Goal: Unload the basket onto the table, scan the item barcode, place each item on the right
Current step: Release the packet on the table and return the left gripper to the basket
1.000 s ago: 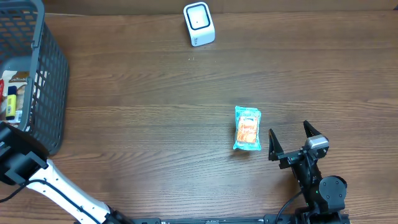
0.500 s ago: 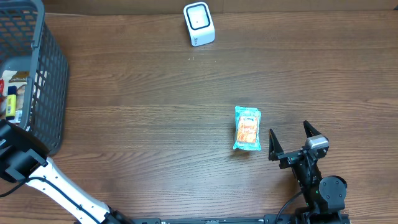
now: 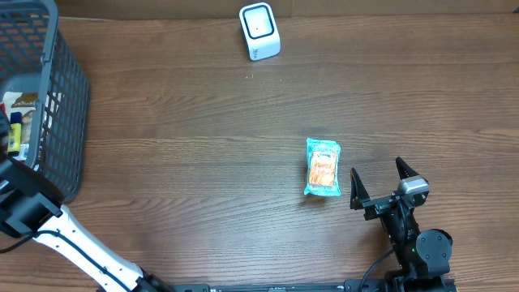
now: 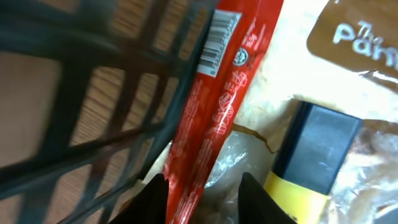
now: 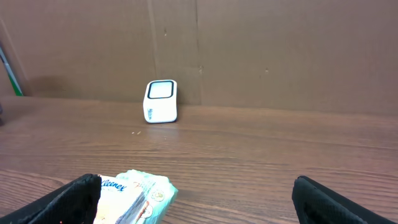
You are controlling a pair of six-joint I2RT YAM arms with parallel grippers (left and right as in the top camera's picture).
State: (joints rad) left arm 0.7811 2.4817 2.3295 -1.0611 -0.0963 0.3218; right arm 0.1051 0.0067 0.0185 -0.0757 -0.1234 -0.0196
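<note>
The brown wooden table (image 3: 178,138) carries a grey basket (image 3: 65,89) at its left edge and a white scanner (image 3: 259,31) at the far edge. My left gripper (image 4: 204,180) is down in the basket, jaws narrow on either side of a red packet (image 4: 230,81) with its barcode showing. I cannot tell whether they pinch it. My right gripper (image 3: 376,168) stands wide open by the near edge, just beside a tissue pack (image 3: 323,168).

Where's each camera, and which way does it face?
Overhead: above the table, looking down on grey wire basket, teal plastic packet, left arm, right arm.
Left wrist: inside the basket, facing red barcoded wrapper; left fingers show.
Right wrist: low, facing white box scanner; right fingers show.
Overhead and right wrist share packet and scanner.
</note>
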